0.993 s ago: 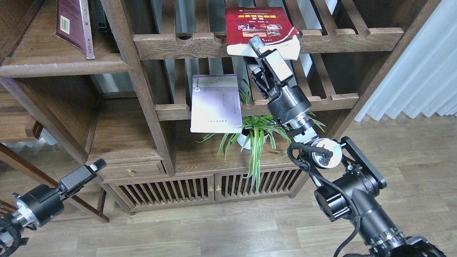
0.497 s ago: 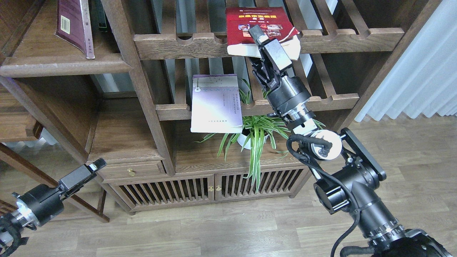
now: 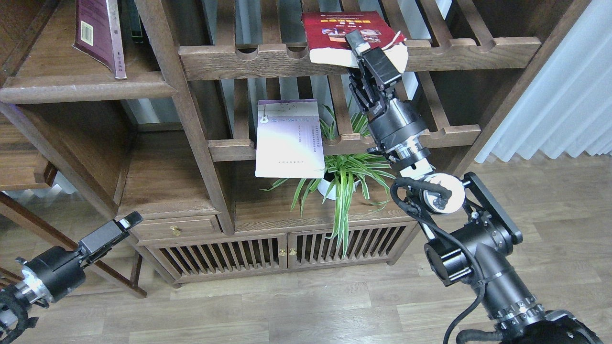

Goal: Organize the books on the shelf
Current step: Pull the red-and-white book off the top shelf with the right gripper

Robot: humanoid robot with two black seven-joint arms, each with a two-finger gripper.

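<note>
Red paperback [image 3: 342,29] with small photos and a yellow title lies on the upper slatted rack [image 3: 239,59], its near edge overhanging the notched rail and its cream pages curling. At that edge sits the right gripper [image 3: 366,48], clamped on the middle of the book's near edge. Well apart, the left gripper [image 3: 126,223] hangs low at the left; whether it is parted I cannot tell. Lavender-cream book [image 3: 288,138] rests on the lower rack. Maroon book [image 3: 99,33] leans on the solid plank shelf [image 3: 86,86], a barcode label showing; its lettering is too small to read.
</note>
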